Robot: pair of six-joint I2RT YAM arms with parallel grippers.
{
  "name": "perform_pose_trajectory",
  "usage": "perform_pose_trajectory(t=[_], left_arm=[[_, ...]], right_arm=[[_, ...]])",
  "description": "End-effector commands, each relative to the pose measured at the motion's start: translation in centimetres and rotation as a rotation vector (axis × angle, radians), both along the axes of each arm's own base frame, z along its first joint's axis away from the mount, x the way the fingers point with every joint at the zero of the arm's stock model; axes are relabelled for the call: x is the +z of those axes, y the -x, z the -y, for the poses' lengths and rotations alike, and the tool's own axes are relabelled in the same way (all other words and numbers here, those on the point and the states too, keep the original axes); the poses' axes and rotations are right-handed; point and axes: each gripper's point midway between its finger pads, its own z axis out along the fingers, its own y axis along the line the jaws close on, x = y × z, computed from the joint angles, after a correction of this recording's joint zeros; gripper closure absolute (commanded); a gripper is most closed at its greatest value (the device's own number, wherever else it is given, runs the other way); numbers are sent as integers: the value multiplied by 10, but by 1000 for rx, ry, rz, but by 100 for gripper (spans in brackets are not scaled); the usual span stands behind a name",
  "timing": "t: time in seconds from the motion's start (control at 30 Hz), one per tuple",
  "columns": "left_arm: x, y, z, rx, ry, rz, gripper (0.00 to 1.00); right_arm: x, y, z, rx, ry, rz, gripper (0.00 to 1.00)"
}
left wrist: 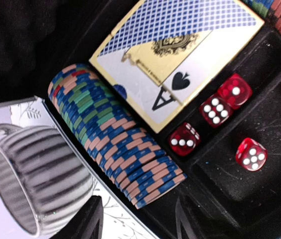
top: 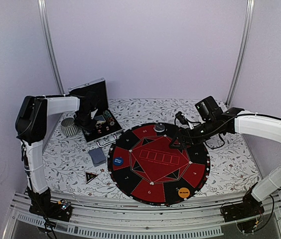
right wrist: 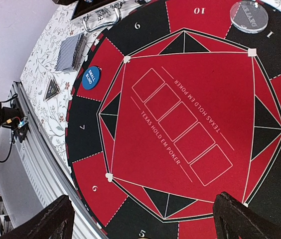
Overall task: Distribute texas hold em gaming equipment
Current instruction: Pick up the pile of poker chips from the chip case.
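Note:
My left gripper point(top: 87, 119) hangs over the open case point(top: 111, 128), jaws apart and empty point(left wrist: 140, 224). Just ahead of its fingertips lies a row of striped blue-and-pink poker chips point(left wrist: 115, 139) on edge in a slot. Beside them are a boxed card deck point(left wrist: 175, 59) and several red dice point(left wrist: 232, 92). A grey-blue-backed card stack point(top: 97, 156) point(right wrist: 70, 52), a blue blind button point(top: 118, 161) point(right wrist: 91, 77), an orange blind button point(top: 183, 191) and a black triangular marker point(top: 90, 176) point(right wrist: 51, 88) lie out. My right gripper point(top: 177, 142) point(right wrist: 148, 224) hovers wide open over the mat point(top: 155, 164).
A ribbed silver cup point(top: 70, 127) point(left wrist: 31, 179) stands left of the case. A clear dealer puck point(top: 159, 128) point(right wrist: 248, 16) rests on the mat's far edge. The case lid point(top: 90, 94) stands upright behind the left gripper. The case handle point(right wrist: 100, 20) faces the mat.

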Motion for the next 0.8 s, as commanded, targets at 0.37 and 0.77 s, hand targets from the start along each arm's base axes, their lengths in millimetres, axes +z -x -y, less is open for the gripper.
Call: perform_pose_trajectory(t=[0.37, 0.77], left_arm=[[-7, -3, 9, -32, 97, -18, 59], [-4, 10, 23, -69, 172, -54, 58]], right_arm=[[0, 2, -4, 22, -17, -28, 1], [8, 6, -3, 28, -30, -20, 1]])
